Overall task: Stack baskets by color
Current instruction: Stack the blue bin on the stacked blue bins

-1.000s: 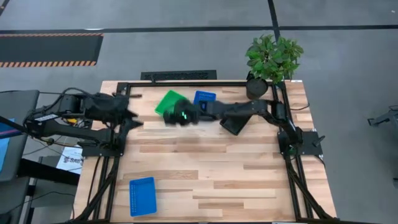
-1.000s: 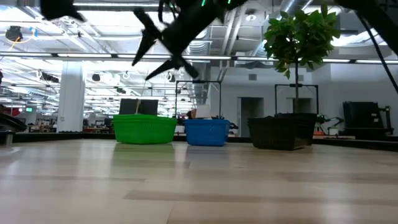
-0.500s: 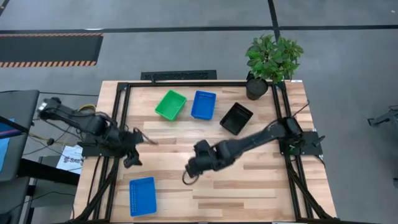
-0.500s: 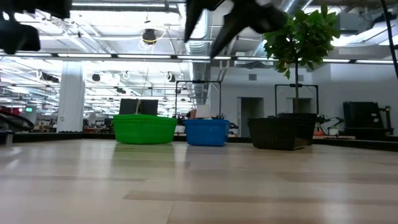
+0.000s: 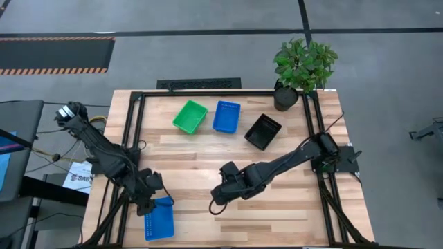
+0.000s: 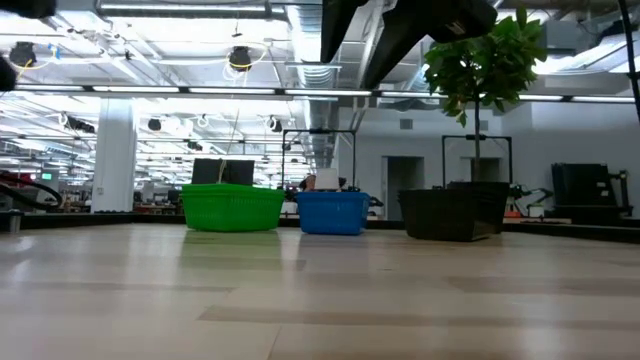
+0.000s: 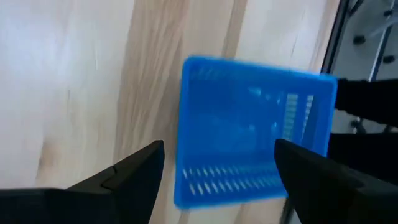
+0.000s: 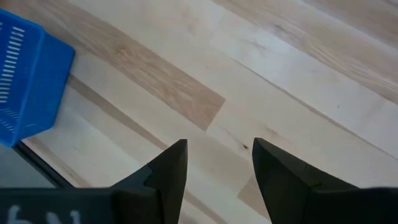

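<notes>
1. The wooden table (image 5: 277, 200) is lying under both of my arms, with a black frame running around its edge.
2. A potted plant (image 5: 303, 66) is standing at the far right corner; the level camera is showing it behind the dark basket.
3. Along the far side, three stacks are sitting in a row: the green basket (image 5: 190, 115), just beside it a blue basket (image 5: 226, 116), and apart from those, to the right, the black basket (image 5: 263, 131), turned at an angle. From above I am seeing no loose items inside any of them, and I cannot tell how many are nested in each.
4. A lone blue basket (image 5: 158, 218) is lying near the front left corner, well apart from the row. My left wrist camera is showing its slotted bottom with nothing in it; the level camera is not showing it at all.
5. My left pincer (image 5: 147, 202) is hanging right at the far edge of that lone basket, fingers (image 7: 130, 177) spread wide and gripping nothing.
6. My right pincer (image 5: 217, 204) is hovering over bare wood near the middle of the table, fingers (image 8: 165, 171) apart, holding nothing. Its wrist camera is catching a corner of the lone basket off to one side.
</notes>
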Robot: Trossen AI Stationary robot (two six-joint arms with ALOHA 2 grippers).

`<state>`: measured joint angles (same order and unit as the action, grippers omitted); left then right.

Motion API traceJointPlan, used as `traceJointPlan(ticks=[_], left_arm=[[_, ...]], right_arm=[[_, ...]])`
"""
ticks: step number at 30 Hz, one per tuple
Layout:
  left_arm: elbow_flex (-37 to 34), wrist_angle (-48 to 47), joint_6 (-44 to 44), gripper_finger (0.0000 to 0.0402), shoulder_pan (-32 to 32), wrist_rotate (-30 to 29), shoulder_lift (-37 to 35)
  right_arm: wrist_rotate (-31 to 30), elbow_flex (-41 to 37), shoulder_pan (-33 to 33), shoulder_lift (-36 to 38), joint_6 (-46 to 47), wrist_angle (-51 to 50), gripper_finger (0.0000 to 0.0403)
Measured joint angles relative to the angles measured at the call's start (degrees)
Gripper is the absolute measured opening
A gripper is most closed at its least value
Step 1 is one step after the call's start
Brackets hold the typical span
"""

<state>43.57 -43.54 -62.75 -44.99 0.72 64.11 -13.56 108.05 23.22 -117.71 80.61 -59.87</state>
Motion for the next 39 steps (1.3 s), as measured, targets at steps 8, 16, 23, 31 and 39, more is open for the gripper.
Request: traceJointPlan(ticks=[8,16,23,31,39], left_arm=[[-0.2,-0.3,9.7,0.029,0.0,-3.8,2.8],[-5.1,6.2,12.5,0.029,0.0,-3.8,6.9],[-7.1,7.3,12.5,0.0258,0.1,-2.3,11.8],[-6.8,8.9,11.0,0.0071,0.6,-3.5,18.3],[-7.0,11.8,12.9,0.0007,8.8,-6.3,17.5]], right_arm=[[1.8,0.0,0.0,0.0,-1.4,0.0,0.0196],[2.8,0.0,0.0,0.0,-1.8,-0.2,0.0193],[3.0,0.0,0.0,0.0,-3.6,-0.2,0.0181],[3.3,0.0,1.1,0.0,-3.7,-2.2,0.0172],[3.4,0.0,4.1,0.0,0.7,-2.4,0.0172]])
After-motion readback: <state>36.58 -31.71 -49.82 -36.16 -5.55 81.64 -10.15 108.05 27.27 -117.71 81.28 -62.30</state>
